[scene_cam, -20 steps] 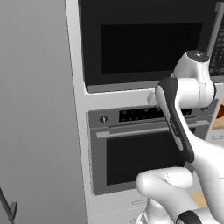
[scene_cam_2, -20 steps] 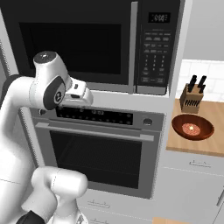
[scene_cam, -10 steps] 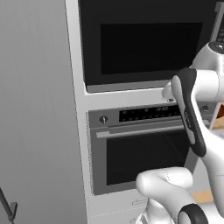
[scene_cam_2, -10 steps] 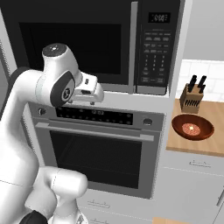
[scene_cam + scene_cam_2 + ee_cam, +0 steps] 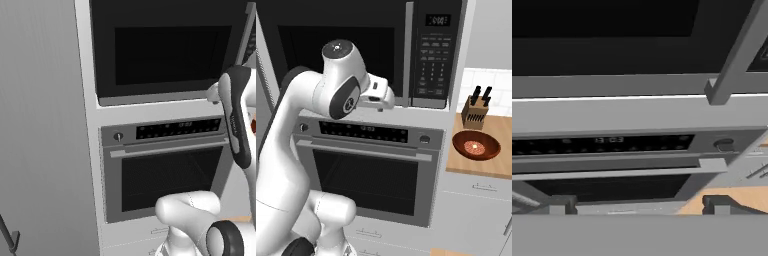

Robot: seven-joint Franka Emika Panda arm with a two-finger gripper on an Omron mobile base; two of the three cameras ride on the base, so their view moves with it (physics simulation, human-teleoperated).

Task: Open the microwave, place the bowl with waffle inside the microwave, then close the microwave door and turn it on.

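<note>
The arm (image 5: 301, 150) is glossy white, built of rounded, bulbous links. Dark grey rings and a round dark cap mark its joints, and a long black band runs along one link. Two small dark grey fingertips (image 5: 557, 204) end it.

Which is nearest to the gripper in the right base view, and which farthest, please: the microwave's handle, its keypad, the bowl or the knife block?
Measured from the gripper:
1. The microwave handle, the grey vertical bar just up and right of it.
2. The microwave keypad, further right on the front.
3. The bowl and the knife block, both on the wooden counter at right, too close to call.
</note>
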